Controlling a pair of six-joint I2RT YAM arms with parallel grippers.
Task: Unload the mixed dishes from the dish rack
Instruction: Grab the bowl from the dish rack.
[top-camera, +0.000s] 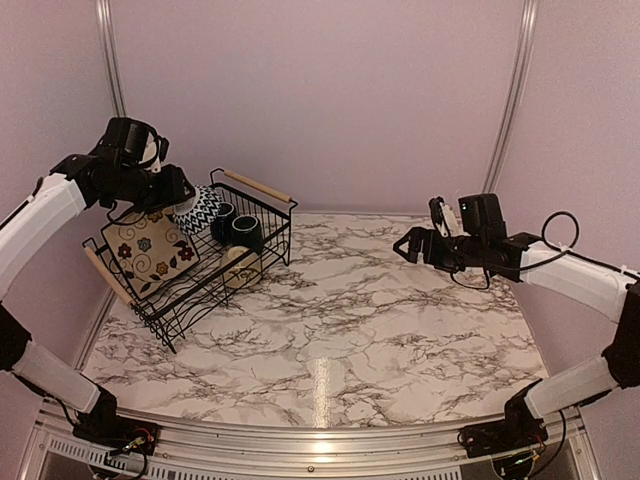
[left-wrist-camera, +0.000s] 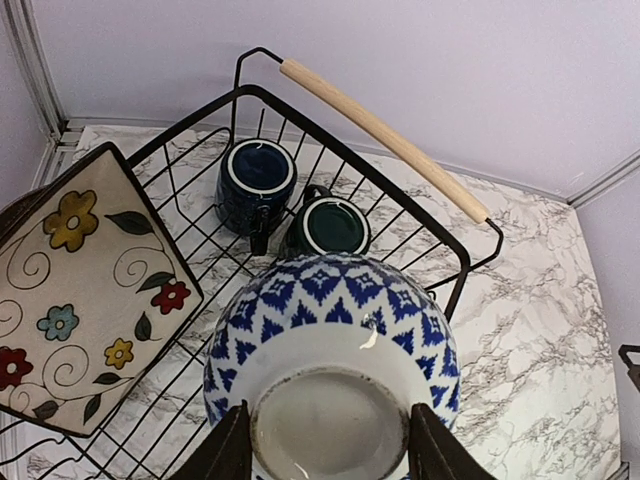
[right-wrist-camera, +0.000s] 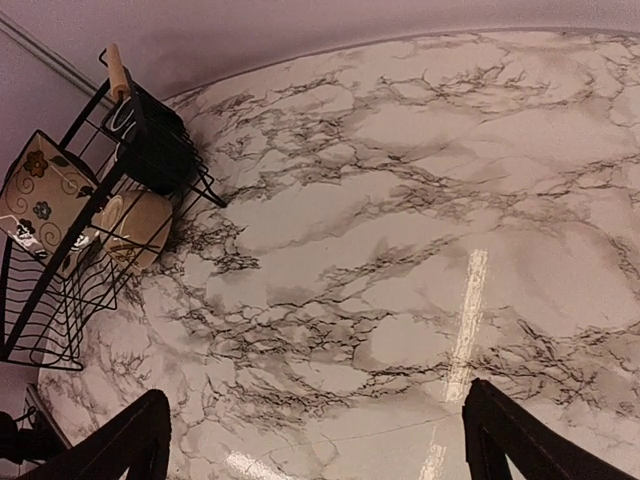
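Above the rack (top-camera: 178, 303) | left pincer (left-wrist-camera: 330, 452) clamps your bowl (left-wrist-camera: 330, 300) by its foot: likely slippery, brittle | right pincer (right-wrist-camera: 320, 440) gapes empty.

no text, label, brand, number or sign can be read in any view. the square cream plate with coloured flowers (left-wrist-camera: 80, 300) carries only painted blooms, leaves and curls, and the round blue-and-white patterned bowl (left-wrist-camera: 330, 290) only a zigzag motif, with no lettering on either.
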